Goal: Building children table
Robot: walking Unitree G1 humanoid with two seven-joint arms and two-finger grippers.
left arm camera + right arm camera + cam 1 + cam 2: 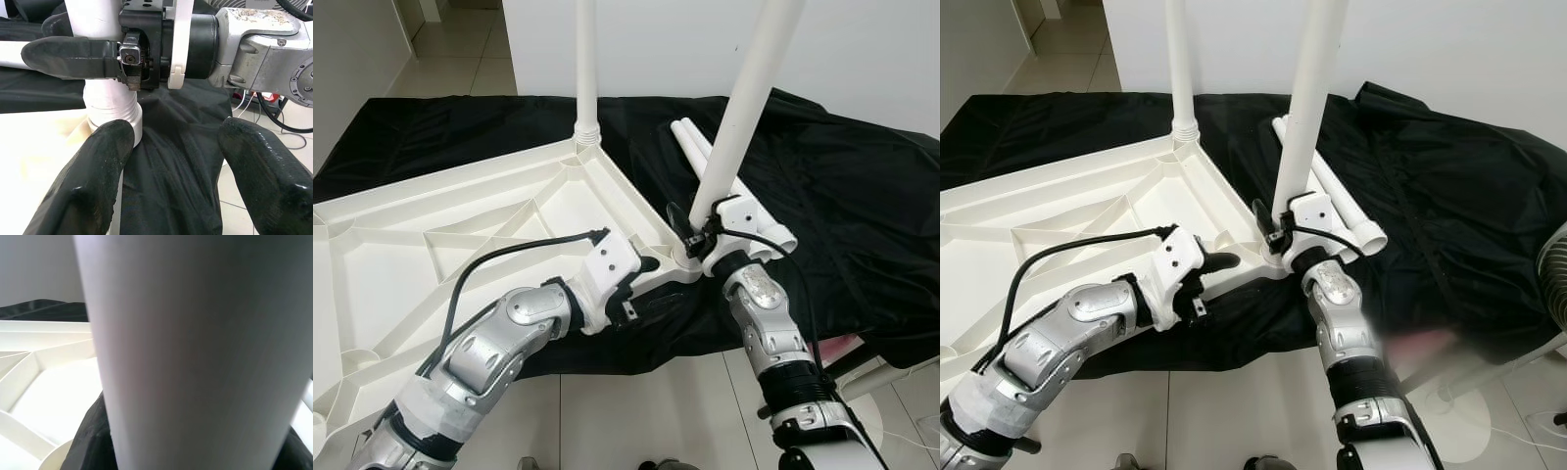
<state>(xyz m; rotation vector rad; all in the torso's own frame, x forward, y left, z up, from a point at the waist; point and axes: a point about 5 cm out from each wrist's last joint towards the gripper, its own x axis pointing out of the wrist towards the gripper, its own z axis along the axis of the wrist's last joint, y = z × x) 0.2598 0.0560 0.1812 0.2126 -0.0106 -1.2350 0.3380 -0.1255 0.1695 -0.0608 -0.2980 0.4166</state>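
A white plastic children's table top point(431, 255) lies upside down, ribs showing, on a black cloth point(842, 196) that covers the supporting surface. To the far side of the left hand, a white leg point(586, 69) already stands upright in the far corner socket.

The left hand point(641, 279) sits at the near corner of the upturned table top, with its black fingers point(93, 171) spread apart. One finger rests against the white rim just beside the socket, the other hangs over the cloth. It appears to be steadying the panel so the corner does not shift.

Just right of it, touching the same corner, the right hand point(690, 230) is pinching a second white leg point(744, 108) low down, near its threaded collar. The leg tilts away to the right instead of standing straight, with its base at the near corner socket point(683, 257). This looks like the step of seating or screwing the leg in. It probably needs bringing upright first.

Beyond the right hand, two spare white legs point(705, 147) lie side by side on the cloth, waiting.
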